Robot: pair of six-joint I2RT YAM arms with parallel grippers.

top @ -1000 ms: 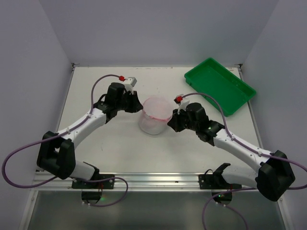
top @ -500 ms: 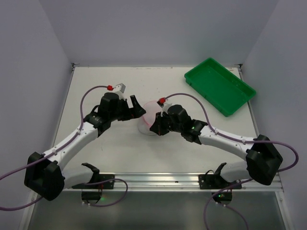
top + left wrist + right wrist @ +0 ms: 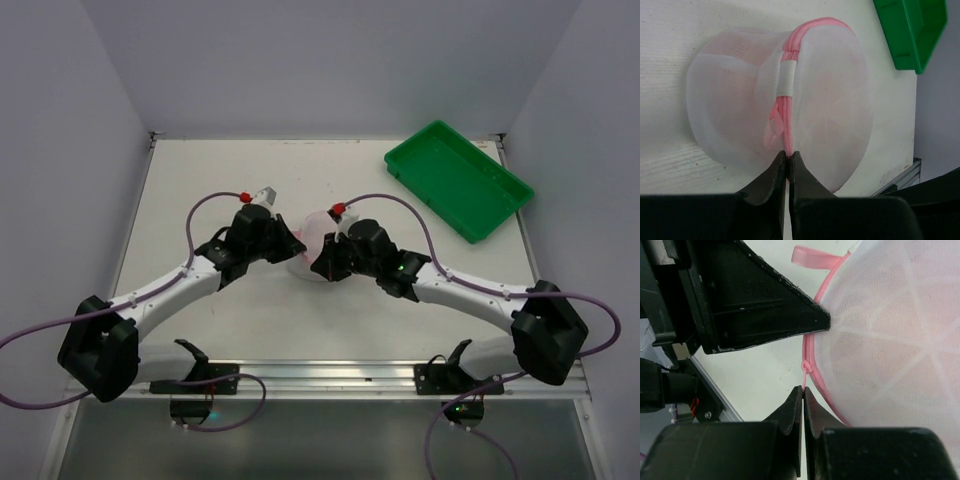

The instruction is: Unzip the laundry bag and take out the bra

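Observation:
The laundry bag point(image 3: 310, 243) is a small white mesh drum with pink zip trim, lying tipped on its side mid-table between both grippers. In the left wrist view the bag point(image 3: 825, 100) fills the frame and my left gripper point(image 3: 788, 154) is shut on the pink zip trim point(image 3: 790, 60) at its near edge. In the right wrist view my right gripper point(image 3: 803, 388) is shut on the thin pink zip pull cord point(image 3: 804, 372) hanging from the trim of the bag point(image 3: 890, 340). A pinkish shape shows faintly through the mesh; the bra cannot be made out.
A green plastic tray point(image 3: 457, 178) sits at the back right of the table, also in the left wrist view point(image 3: 912, 30). The left gripper's black fingers point(image 3: 765, 305) show close beside the bag in the right wrist view. White walls enclose the table.
Both arms were already at the bag on either side. The left gripper let go of the bag and then gripped it again; the bag now is held by its zip trim and pull cord.

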